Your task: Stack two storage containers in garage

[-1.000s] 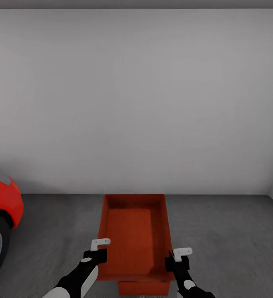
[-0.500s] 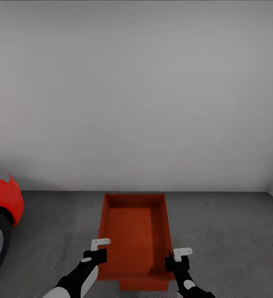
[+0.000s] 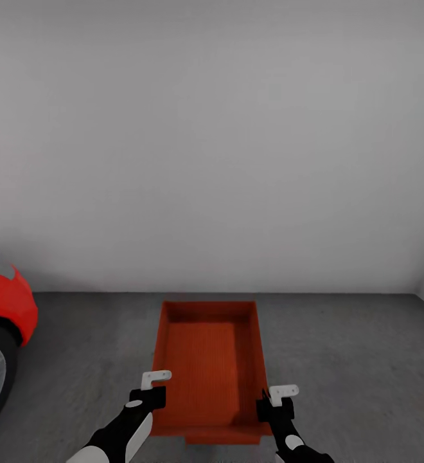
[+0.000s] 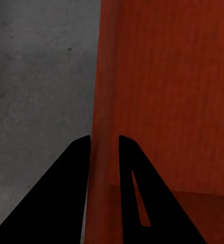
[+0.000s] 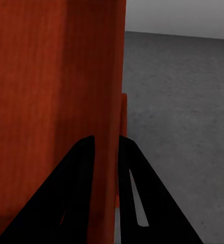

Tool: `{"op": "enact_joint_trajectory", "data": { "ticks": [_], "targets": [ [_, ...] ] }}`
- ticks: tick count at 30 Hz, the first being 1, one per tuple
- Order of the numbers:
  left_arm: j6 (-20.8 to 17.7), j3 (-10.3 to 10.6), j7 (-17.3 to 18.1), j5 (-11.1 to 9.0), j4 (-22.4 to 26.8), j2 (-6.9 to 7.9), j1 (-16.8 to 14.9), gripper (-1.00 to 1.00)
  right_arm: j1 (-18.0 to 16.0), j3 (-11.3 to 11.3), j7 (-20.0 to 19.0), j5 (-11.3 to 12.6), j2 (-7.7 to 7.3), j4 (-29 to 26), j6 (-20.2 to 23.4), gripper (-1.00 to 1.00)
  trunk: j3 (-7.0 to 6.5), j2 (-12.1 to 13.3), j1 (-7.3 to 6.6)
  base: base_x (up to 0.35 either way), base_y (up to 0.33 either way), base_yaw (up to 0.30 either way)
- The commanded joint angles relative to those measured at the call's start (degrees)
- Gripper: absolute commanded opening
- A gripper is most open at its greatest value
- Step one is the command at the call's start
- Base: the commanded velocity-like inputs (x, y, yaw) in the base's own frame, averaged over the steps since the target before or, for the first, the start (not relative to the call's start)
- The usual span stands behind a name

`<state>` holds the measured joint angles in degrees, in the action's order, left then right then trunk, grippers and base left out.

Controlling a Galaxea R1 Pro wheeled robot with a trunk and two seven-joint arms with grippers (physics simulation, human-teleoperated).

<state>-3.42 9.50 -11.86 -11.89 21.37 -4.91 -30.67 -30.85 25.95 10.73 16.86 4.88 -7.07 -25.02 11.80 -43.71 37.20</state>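
Grey floor surrounds the held container (car leftward).

The dark grey floor carries a red car at the left and, partly hidden, a lower red-orange container.

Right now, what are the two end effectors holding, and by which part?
Both hold the upper storage container: the left end effector pinches its left side wall, the right end effector its right side wall.
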Motion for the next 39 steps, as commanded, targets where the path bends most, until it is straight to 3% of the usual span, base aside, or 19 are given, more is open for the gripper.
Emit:
{"op": "enact_joint_trajectory", "data": {
  "ticks": [1, 39],
  "targets": [
    [-0.34, 0.61, -0.89, -0.59, -0.45, 0.37, 0.0, -1.0, -0.09, -0.99, 3.58, 0.63, -0.4, -0.05, -4.25, -1.0, 0.17, -0.07, 0.01, 0.0, 0.0, 0.0],
    [-0.3, 0.61, -0.86, -0.55, -0.45, 0.34, 0.0, -1.0, -0.09, -0.99, 3.52, 0.63, -0.46, -0.05, -4.25, -1.0, 3.65, -0.07, 0.01, 0.0, 0.0, 0.0]
  ]
}}
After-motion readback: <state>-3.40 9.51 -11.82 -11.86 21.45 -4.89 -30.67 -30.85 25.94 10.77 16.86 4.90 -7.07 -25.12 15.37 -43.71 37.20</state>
